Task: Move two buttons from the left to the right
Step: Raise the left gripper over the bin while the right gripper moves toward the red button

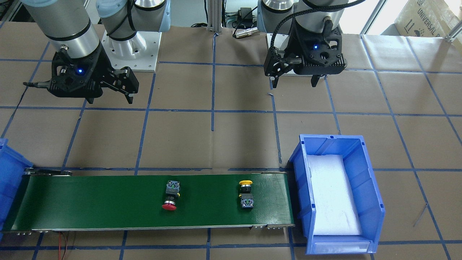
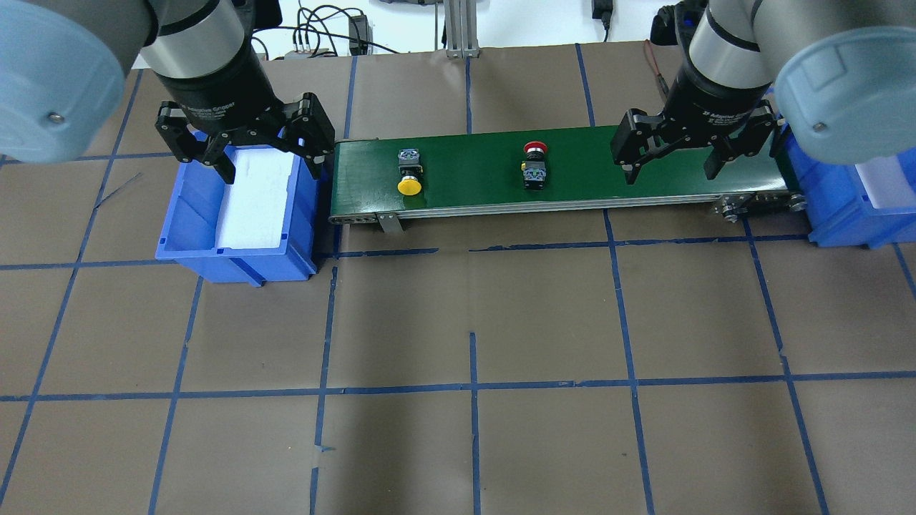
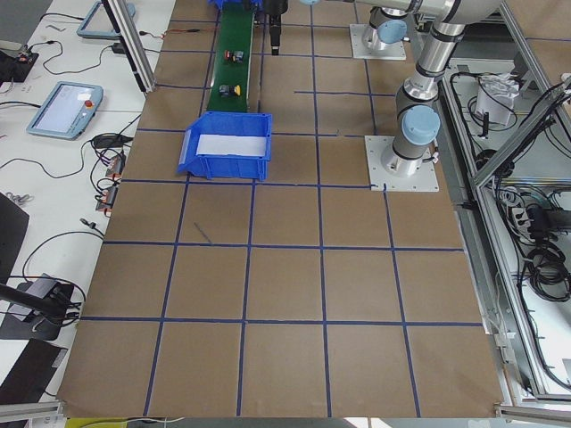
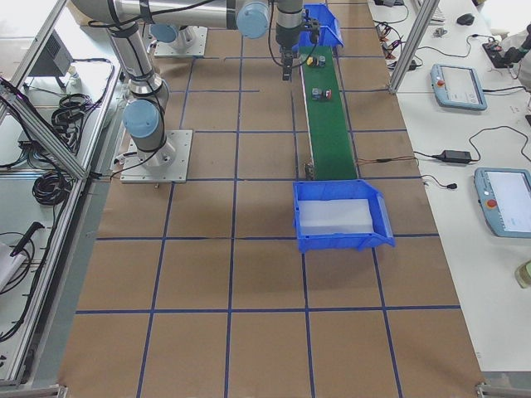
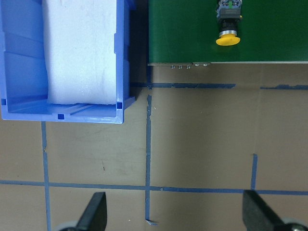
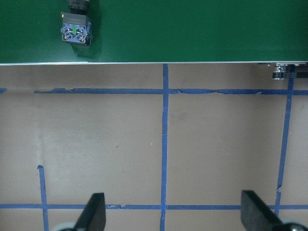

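Your left claw and right claw are hanging apart; the left bin is holding white foam, while the yellow button and red button are lying on the belt.

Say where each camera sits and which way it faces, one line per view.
Front-facing: across the table, facing the robot; left pincer on its right, right pincer on its left.
Overhead: behind the robot, looking down at belt; both pincers.
Exterior left: table's left end, along it; left arm near.
Exterior right: right end; right arm near.
Left wrist: down on bin, yellow button; fingertips.
Right wrist: down on red button; fingertips.
Both wrist views share the belt.
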Available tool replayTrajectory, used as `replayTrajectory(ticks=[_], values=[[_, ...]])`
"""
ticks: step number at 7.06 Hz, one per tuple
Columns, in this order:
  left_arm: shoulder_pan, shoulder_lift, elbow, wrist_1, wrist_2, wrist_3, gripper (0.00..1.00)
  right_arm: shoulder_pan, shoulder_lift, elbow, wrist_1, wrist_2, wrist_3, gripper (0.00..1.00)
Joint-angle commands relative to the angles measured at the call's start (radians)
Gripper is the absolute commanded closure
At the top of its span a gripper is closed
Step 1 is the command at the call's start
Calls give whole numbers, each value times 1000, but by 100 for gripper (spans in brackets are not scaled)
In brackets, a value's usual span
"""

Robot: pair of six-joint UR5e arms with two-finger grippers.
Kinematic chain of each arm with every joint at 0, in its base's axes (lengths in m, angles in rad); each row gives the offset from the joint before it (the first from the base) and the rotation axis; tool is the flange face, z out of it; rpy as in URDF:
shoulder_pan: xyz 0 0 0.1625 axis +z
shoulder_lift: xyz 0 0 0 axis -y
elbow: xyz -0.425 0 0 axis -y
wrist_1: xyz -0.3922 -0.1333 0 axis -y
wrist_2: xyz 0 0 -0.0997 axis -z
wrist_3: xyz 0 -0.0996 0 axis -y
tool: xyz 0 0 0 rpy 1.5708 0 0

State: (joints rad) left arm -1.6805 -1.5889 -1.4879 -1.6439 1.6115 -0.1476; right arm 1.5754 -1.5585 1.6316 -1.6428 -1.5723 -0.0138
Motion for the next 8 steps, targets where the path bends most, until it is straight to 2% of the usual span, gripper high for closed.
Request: replayTrajectory(ticks=[1, 4, 6, 7, 8], values=[[4, 3, 0, -5, 1, 0, 0, -2, 0, 1, 0, -2, -2, 0], [8, 3, 0, -11, -1, 0, 0, -8, 37, -64, -2, 9, 3, 0], [8, 4, 0, -13, 1, 0, 0, -15, 235, -227, 1, 0, 3, 0], [8, 6, 1, -25, 1, 0, 0, -15, 311, -281, 0, -2, 8, 0], [10, 12, 1, -25, -4, 0, 0, -12, 348, -283, 0, -2, 14, 0]])
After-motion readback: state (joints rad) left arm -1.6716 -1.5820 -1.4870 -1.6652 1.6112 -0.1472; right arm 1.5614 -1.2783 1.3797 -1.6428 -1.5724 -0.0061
